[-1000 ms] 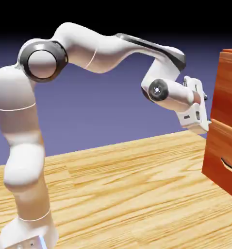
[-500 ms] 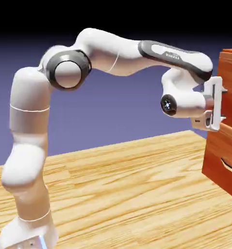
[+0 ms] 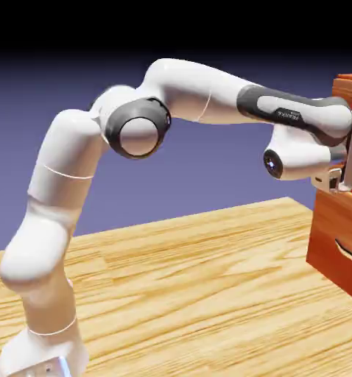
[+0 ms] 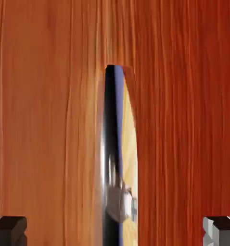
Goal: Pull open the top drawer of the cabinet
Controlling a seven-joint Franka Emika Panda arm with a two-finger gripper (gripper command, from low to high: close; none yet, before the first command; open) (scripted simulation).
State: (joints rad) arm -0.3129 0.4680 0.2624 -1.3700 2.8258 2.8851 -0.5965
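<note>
Red-brown wood filled the hand view, because the gripper (image 4: pixel 115 230) had moved in close to the cabinet (image 3: pixel 333 221) over the last second. Before, it hung farther off, tilted down. Now it faced the top drawer (image 4: pixel 49 120) straight on. That likely meant the reach was almost done and the grab came next. Its two fingers (image 4: pixel 8 229) were wide apart and held nothing. The drawer looked shut. Its thin shiny handle (image 4: pixel 109 153) ran right in front of the gripper, between the fingers, and mirrored the room.

Bright, sharp render; dark upper backdrop
</note>
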